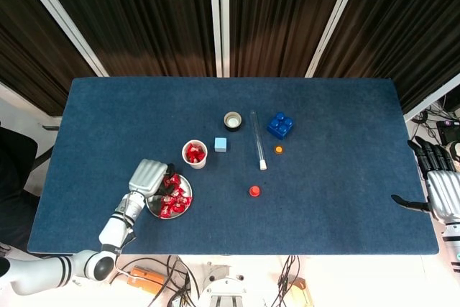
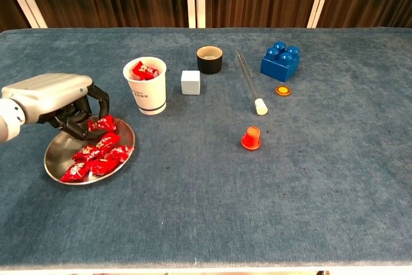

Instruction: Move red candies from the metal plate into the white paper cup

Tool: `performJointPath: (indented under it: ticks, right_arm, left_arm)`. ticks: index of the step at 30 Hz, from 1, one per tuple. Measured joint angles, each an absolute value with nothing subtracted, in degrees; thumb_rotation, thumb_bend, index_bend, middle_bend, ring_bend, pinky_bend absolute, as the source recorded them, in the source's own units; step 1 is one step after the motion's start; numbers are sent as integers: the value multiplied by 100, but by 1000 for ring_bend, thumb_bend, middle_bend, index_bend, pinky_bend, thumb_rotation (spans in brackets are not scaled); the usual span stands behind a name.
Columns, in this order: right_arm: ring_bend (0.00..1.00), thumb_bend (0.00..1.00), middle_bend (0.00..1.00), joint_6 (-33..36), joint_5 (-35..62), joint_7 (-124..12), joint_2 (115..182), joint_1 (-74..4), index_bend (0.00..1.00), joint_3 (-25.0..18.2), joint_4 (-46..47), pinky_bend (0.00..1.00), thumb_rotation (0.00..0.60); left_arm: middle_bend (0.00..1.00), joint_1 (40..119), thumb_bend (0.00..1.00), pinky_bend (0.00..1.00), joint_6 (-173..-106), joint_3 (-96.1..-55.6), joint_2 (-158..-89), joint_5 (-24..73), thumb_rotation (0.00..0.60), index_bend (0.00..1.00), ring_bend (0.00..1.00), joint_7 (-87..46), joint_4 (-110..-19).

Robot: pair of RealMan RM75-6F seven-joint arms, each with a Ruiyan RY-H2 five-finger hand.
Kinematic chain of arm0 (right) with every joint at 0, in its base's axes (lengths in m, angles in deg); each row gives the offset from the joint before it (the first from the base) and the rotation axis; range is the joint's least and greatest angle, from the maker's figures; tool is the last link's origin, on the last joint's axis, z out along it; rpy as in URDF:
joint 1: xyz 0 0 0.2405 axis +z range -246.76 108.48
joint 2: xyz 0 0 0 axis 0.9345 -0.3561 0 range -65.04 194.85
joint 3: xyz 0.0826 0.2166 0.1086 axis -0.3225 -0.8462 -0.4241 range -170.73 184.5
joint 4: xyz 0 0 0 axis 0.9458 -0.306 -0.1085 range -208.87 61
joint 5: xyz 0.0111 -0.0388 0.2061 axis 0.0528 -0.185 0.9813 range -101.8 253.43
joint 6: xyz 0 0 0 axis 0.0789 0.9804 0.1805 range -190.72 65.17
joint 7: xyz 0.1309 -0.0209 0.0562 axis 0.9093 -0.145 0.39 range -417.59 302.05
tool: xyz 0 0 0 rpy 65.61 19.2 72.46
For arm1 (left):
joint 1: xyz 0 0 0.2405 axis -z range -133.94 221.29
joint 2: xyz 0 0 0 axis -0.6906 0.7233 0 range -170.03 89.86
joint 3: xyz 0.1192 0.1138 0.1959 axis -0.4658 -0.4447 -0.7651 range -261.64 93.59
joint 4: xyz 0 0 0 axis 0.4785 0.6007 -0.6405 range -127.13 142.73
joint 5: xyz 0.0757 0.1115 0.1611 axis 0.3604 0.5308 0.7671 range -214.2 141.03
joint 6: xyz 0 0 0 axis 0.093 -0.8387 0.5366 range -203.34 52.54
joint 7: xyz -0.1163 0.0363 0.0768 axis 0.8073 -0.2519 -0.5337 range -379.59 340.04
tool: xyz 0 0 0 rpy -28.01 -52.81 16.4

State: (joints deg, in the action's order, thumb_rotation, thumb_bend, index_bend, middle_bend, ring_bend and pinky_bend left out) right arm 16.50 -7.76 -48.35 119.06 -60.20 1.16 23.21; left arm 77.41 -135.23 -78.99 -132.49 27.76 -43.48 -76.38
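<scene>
The left hand (image 2: 64,104) hangs over the plate (image 2: 58,167), fingers curled down onto the candies (image 2: 96,152); whether one is pinched, I cannot tell; a loose pinch could drop it before the cup (image 2: 146,85) at two o'clock, or nudge the cup over; the right hand (image 1: 440,181) idles open at the table's edge.

candies (image 2: 96,151) on plate (image 2: 55,162), cup (image 2: 147,88) just behind, block (image 2: 190,82) right

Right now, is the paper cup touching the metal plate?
Apart. Chest view shows blue cloth between the paper cup and the metal plate.
</scene>
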Motion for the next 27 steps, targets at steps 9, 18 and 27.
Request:
performJointPath:
  ticks: [9, 18, 27]
  right_arm:
    - [0, 62, 0, 1696, -810, -4793, 11917, -6044, 0, 126, 2294, 29, 600]
    - [0, 61, 0, 1779, -781, -4712, 11898, -6125, 0, 139, 2230, 29, 600]
    - [0, 62, 0, 1774, -741, -4581, 11931, -6174, 0, 160, 2093, 29, 600]
  left_arm:
    - [915, 7614, 372, 798, -14005, -7594, -12663, 3106, 600, 604, 864, -3903, -8490]
    - [915, 8171, 376, 798, -13639, -6998, -12584, 2826, 600, 604, 863, -3997, -8627]
    - [915, 8607, 305, 798, -13230, -6917, -12777, 2082, 600, 530, 857, -4532, -8353]
